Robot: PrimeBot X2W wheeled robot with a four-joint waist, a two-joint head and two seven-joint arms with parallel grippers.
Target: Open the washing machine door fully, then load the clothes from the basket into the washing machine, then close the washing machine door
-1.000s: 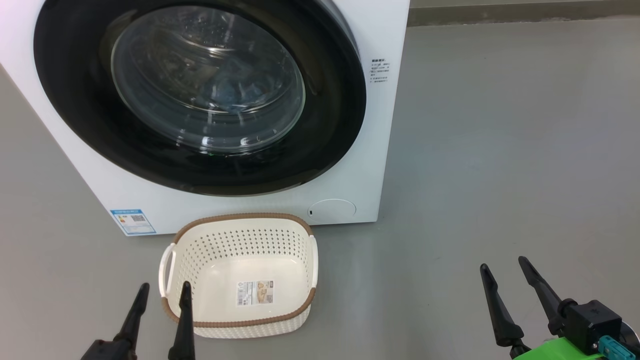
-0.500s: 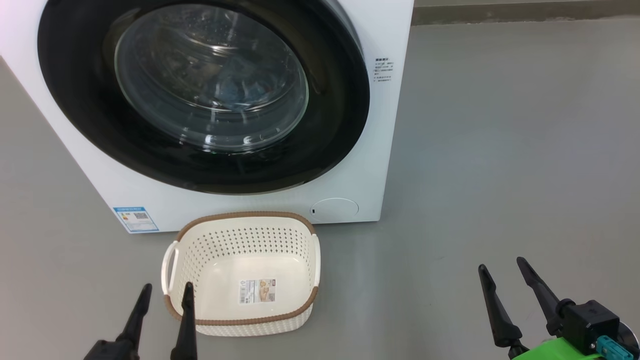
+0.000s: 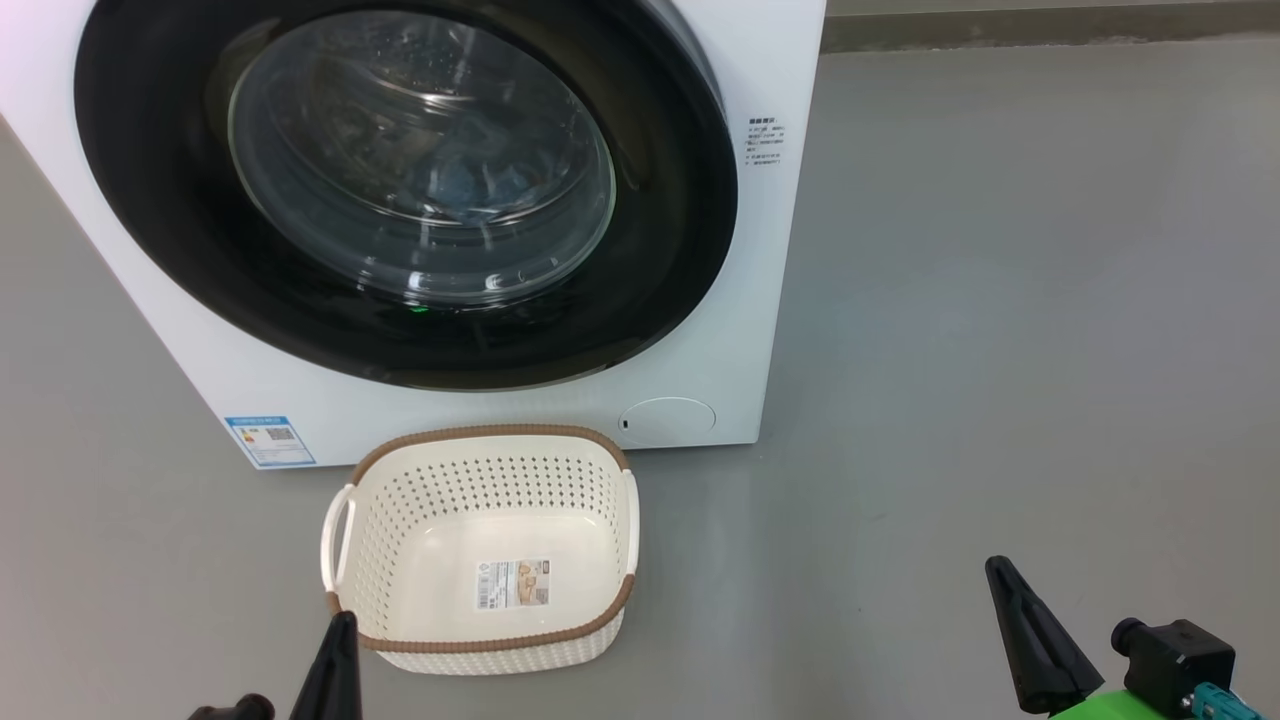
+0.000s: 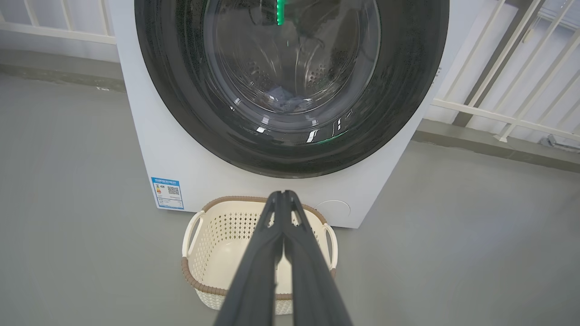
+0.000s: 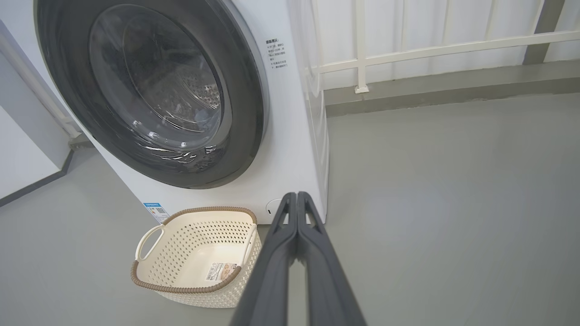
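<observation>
Grey floor, ledge and white railing

A smooth grey floor [image 3: 1000, 300] runs back to a low, darker ledge [image 5: 453, 86]. A white railing [image 5: 453, 50] stands on that ledge, its posts upright, with a pale wall behind it.

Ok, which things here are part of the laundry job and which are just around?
Job: washing machine door, washing machine, basket, clothes inside the drum.
Just around: white railing, blue sticker, paper label in basket.

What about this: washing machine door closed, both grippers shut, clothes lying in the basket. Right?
Wrong on the clothes: the head view shows them behind the glass of the closed washing machine door; the basket is empty down to its floor label. The rest stands.
</observation>
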